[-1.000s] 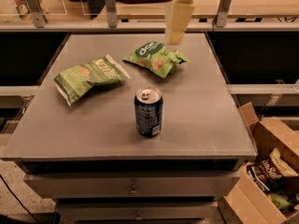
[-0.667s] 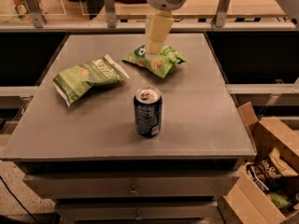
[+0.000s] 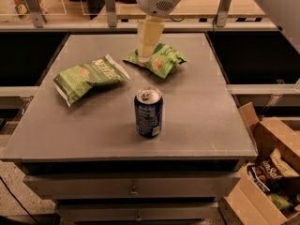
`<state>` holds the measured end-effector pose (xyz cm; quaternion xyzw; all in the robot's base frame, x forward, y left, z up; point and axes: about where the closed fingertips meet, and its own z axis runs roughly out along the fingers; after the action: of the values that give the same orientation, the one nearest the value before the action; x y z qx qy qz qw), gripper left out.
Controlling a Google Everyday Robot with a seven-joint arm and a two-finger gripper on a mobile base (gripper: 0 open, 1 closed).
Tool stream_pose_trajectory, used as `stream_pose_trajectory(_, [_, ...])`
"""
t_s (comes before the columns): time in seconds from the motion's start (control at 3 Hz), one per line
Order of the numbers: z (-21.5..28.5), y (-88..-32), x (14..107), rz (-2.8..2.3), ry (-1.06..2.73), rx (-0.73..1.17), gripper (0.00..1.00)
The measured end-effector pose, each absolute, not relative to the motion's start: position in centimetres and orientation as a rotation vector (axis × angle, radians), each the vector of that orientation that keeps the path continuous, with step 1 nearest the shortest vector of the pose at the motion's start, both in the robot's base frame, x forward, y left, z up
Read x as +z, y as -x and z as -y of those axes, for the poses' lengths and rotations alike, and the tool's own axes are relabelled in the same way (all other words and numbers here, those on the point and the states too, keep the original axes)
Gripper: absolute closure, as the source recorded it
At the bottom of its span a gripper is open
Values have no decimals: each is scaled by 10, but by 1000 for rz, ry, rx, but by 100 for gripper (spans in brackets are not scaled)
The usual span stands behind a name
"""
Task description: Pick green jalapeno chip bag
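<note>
The green jalapeno chip bag (image 3: 89, 76) is long and light green with white slanted lettering. It lies flat on the left part of the grey table (image 3: 201, 116). My gripper (image 3: 147, 50) hangs down from the white arm head at the top centre. It hovers over the left edge of a shorter green bag (image 3: 159, 60) at the back middle, to the right of and behind the jalapeno bag. It holds nothing that I can see.
A dark blue soda can (image 3: 149, 112) stands upright at the table's centre front. An open cardboard box (image 3: 267, 172) with snack bags sits on the floor at the right. A rail with posts (image 3: 110, 6) runs behind the table.
The arm has swung left along the back of the table, from right of the shorter green bag to over its left edge.
</note>
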<state>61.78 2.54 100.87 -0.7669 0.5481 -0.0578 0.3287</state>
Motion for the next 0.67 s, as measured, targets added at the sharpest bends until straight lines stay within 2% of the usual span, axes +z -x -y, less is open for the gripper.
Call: stream_pose_trajectory(0.67, [-58, -662, 996, -1274, 2037, -256, 0])
